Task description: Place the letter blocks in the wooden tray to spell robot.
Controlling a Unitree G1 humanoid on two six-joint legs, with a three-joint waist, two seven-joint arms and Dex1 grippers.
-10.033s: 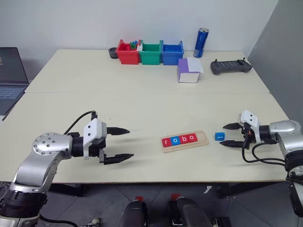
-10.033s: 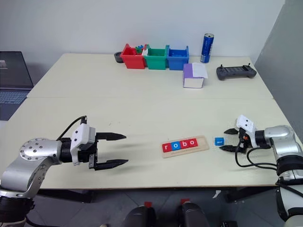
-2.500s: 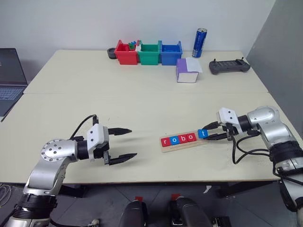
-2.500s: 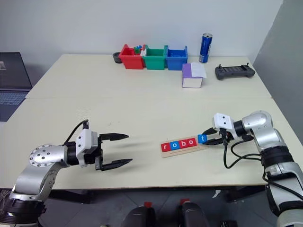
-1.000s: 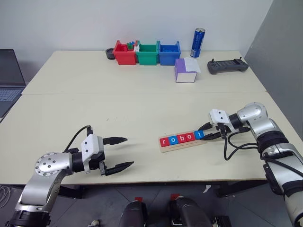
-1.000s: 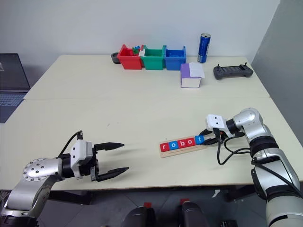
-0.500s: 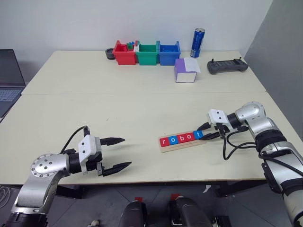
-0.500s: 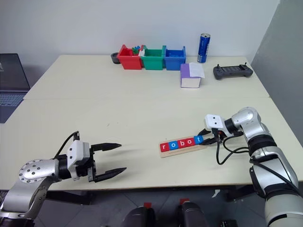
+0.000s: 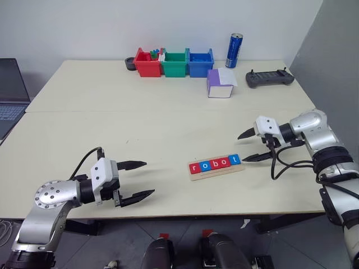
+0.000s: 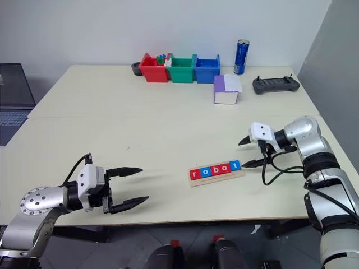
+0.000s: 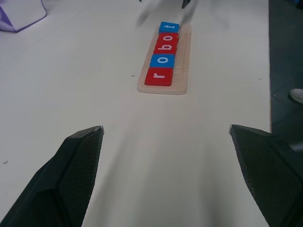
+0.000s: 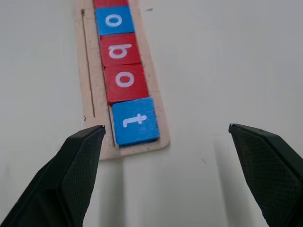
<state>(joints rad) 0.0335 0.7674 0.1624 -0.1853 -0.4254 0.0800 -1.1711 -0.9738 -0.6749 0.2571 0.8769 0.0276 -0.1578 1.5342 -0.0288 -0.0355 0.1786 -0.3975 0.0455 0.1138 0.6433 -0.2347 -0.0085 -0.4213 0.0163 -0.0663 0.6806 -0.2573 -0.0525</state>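
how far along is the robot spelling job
Looks essentially finished: five letter blocks sit in the wooden tray reading r, o, b, o, t, the blue t at its end. Nothing is in hand: the right gripper is open beside the tray, the left gripper open and apart. Nothing visibly remains.

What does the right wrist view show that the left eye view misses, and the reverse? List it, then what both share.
Right wrist view alone: a close look at the groove running along the wooden tray beside the tiles.
Left eye view alone: the red, green and blue bins, the can, the purple box, the controller and the open left gripper.
Both: the blue t tile at the tray's end and the open right gripper, clear of it.
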